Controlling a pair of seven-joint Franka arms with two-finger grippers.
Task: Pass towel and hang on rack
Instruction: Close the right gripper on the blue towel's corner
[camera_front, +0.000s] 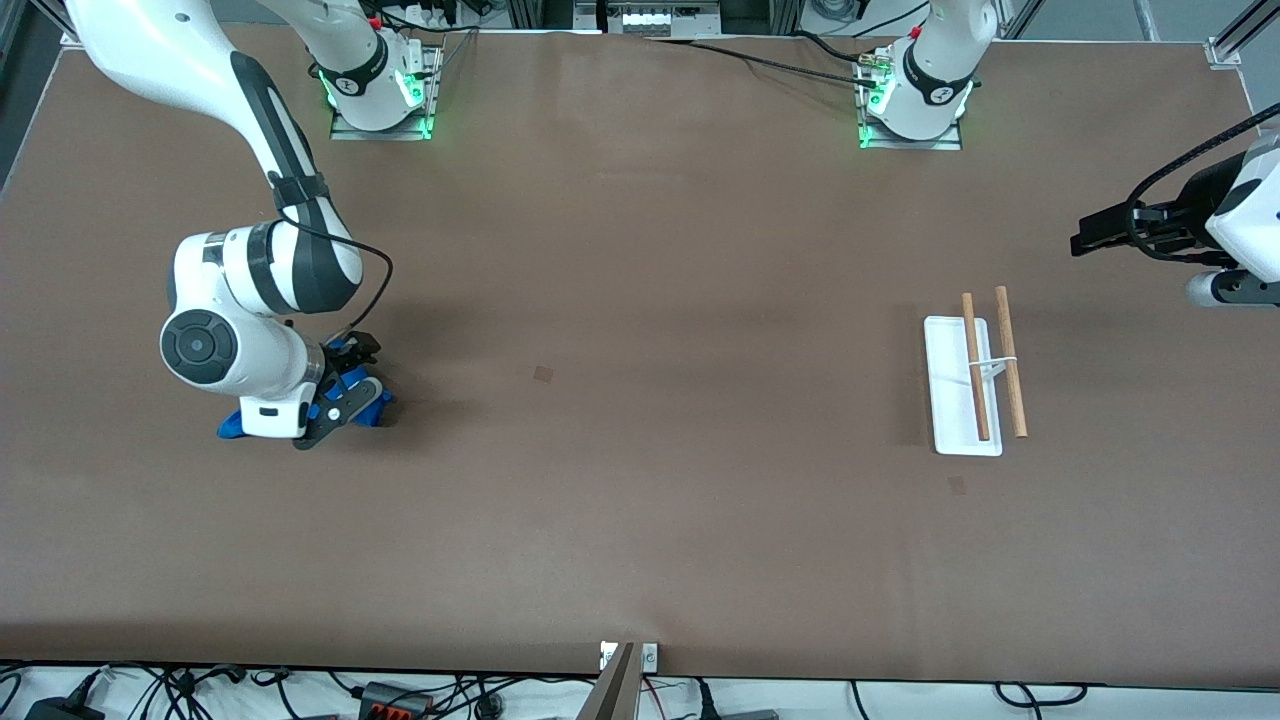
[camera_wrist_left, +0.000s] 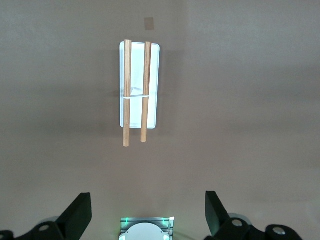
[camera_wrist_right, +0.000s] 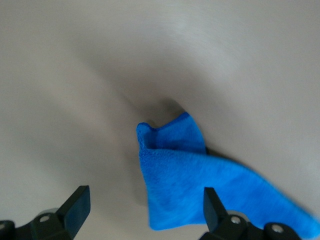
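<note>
The right pincer (camera_front: 340, 395) is low over the towel (camera_front: 372, 410) at the right arm's end of the worktop (camera_front: 640, 450). Its fingers (camera_wrist_right: 75, 205) are spread wide, as the right wrist view shows, and they do not grip the cloth yet. The blue towel lies crumpled on the worktop, with one raised fold (camera_wrist_right: 167, 135) pointing up between the two fingers.

The step in hand, as I judge it, is the first pick of the towel. To do it well, the pincer should come down so that the raised fold sits in the middle of the gap, then press together on several layers of cloth, not only on a thin edge. A grip near one corner or end leaves a long free part hanging, and this is good for the pass to the other arm. The lift should be straight up and slow, because soft cloth can slip.

The left pincer (camera_wrist_left: 150, 212) waits high in the air, near the left arm's end of the worktop, also spread open. The rack (camera_front: 975, 375) stands on the worktop in its view, well apart from the towel, and its two rods (camera_wrist_left: 136, 90) are bare.
</note>
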